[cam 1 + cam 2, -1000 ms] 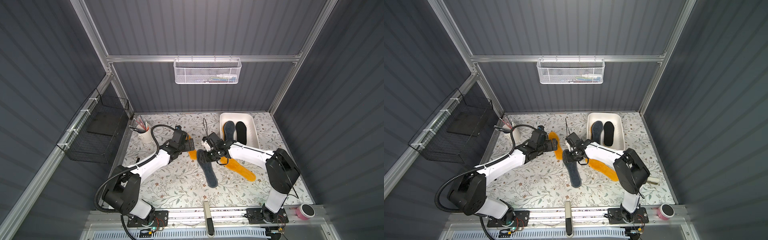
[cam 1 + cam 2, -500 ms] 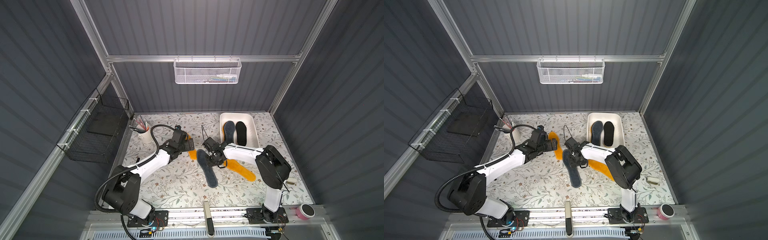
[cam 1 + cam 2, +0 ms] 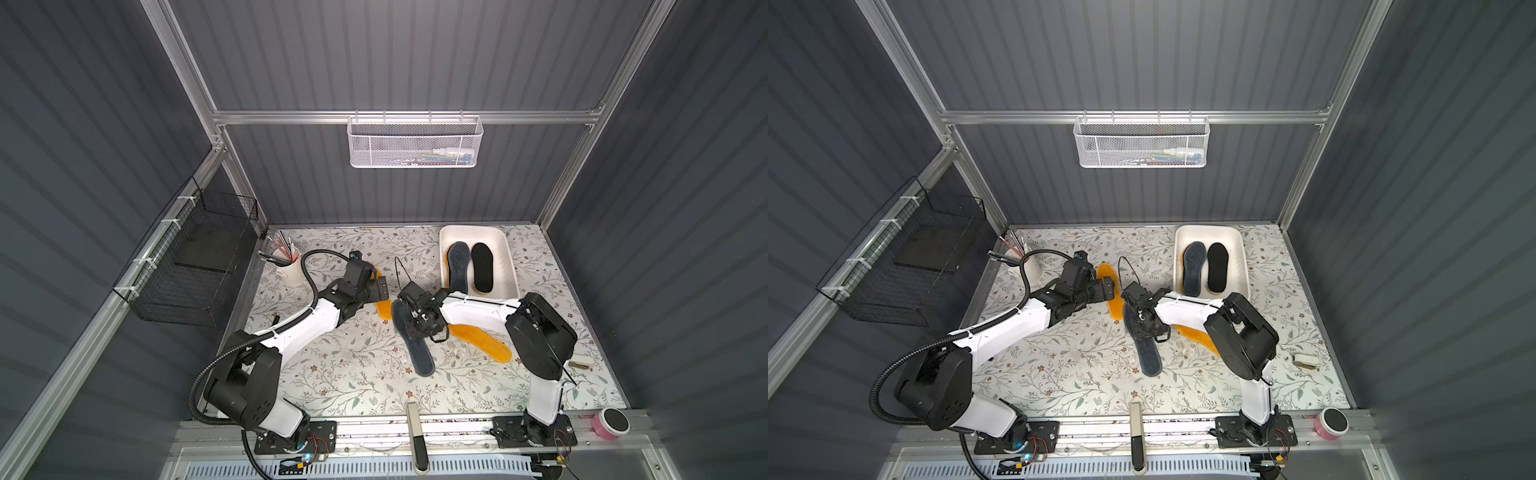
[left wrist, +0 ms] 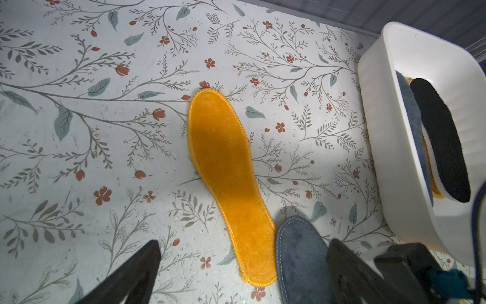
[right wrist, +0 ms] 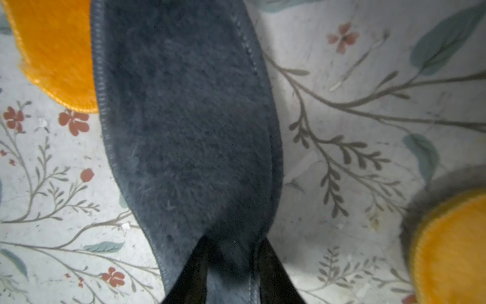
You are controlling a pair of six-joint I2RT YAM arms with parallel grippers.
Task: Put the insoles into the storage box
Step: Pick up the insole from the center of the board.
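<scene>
Top views look down; wrist views sit close above tabletop [image 4: 79, 147].

Left hand [image 3: 381, 287] raised, spread wide, right hand [image 5: 232, 252] angled down, pinching dark grey insole [image 5: 184, 131]

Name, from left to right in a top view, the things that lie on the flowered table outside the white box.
pen cup → orange insole → dark grey insole → second orange insole → small white object
</scene>
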